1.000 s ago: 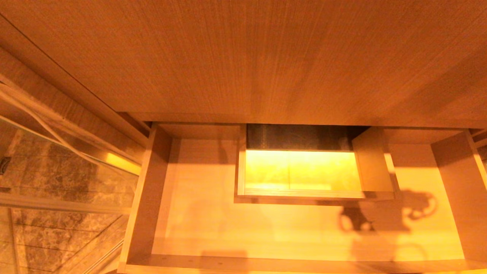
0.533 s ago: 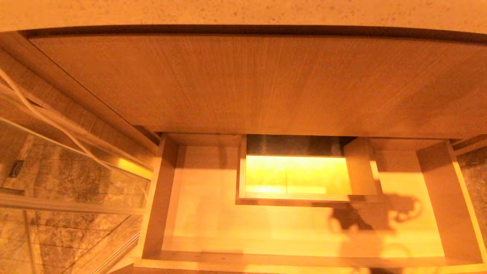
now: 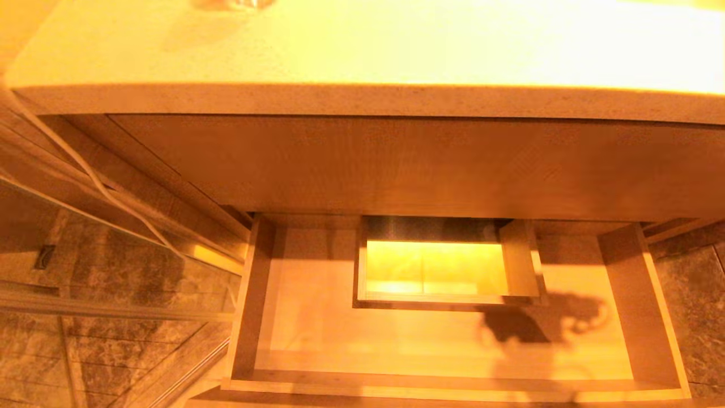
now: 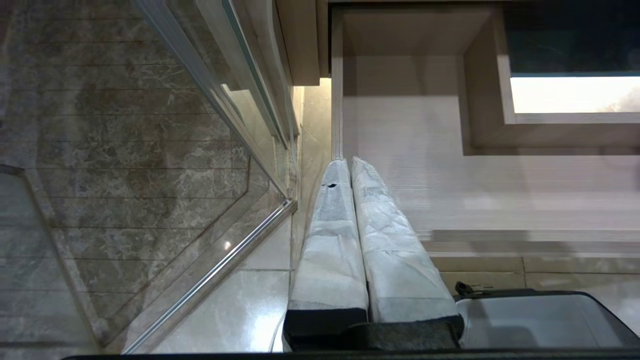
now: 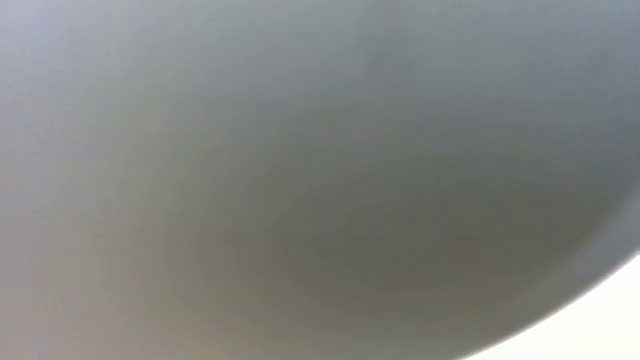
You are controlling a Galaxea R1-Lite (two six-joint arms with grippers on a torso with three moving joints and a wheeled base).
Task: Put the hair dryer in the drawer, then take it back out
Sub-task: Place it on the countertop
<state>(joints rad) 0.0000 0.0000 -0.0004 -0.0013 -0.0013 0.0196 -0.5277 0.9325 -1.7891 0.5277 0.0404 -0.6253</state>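
Note:
The drawer (image 3: 249, 317) stands pulled open below the cabinet, and its pale wood floor (image 4: 400, 130) is bare. A shadow (image 3: 538, 326) shaped like a hair dryer with a looped cord falls on its right half. A smooth, rounded grey-white surface, apparently the hair dryer (image 5: 300, 175), fills the right wrist view very close to the camera. The right gripper itself is hidden behind it and is outside the head view. My left gripper (image 4: 348, 162) hangs parked by the drawer's left front corner. Its white-wrapped fingers are shut on nothing.
A boxed rectangular cut-out (image 3: 436, 266) sits at the drawer's back middle, lit from below. A pale countertop (image 3: 362, 51) overhangs a plain wood front panel (image 3: 396, 164). A glass shower door (image 3: 113, 294) over marble tiles stands to the left. My white base (image 4: 540, 320) is beneath the drawer's front.
The head camera has risen, so the whole scene slid down and shrank and the countertop came into view. The dryer-shaped shadow stays on the drawer's right half. The drawer has not moved.

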